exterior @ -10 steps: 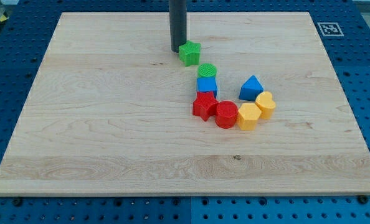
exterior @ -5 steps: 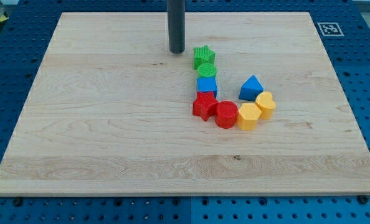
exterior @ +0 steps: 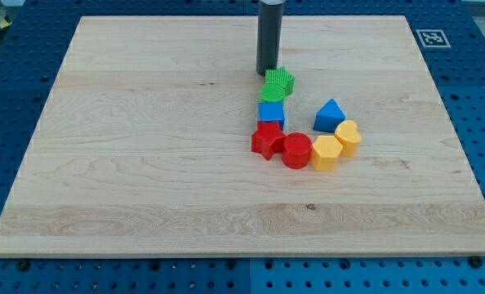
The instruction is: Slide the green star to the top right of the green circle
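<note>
1. My tip (exterior: 266, 73) is a plain rod end with no jaws, so it holds nothing; it rests on the board (exterior: 128, 163) just to the upper left of the green star (exterior: 280, 80), touching or nearly touching it.
2. The green star sits against the upper right of the green circle (exterior: 272, 92).
3. Directly below the green circle is the blue cube (exterior: 271, 113), then the red star (exterior: 268, 140).
4. Right of the red star, well below the green circle, lie the red cylinder (exterior: 296, 150), yellow hexagon (exterior: 326, 153) and yellow heart (exterior: 348, 136).
5. The blue triangle (exterior: 330, 115) stands lower right of the green circle.
</note>
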Motion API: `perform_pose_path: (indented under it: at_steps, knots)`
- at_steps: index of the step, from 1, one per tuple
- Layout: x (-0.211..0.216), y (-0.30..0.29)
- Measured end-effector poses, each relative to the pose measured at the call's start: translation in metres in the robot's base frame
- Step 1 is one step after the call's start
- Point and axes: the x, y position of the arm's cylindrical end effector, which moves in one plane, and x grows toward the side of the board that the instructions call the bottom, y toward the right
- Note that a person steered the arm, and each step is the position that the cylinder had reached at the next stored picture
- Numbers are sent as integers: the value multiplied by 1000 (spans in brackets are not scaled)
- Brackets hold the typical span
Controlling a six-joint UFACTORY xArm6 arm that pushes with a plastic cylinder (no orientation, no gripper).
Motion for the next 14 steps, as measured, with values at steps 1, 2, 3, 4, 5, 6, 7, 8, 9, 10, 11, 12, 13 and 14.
perform_pose_path:
  at_steps: [1,2,3,4,5,6,7,8,9,10,11,12,13,14]
  knots:
    - [7,-7]
    - [6,-23]
    - [17,-11]
    - [19,-7]
    - [14,-2]
    - [14,7]
    - [15,17]
    - [20,22]
    - [21,22]
    - [20,22]
    - [15,16]
    - [11,15]
    - [-5,16]
    - [4,33]
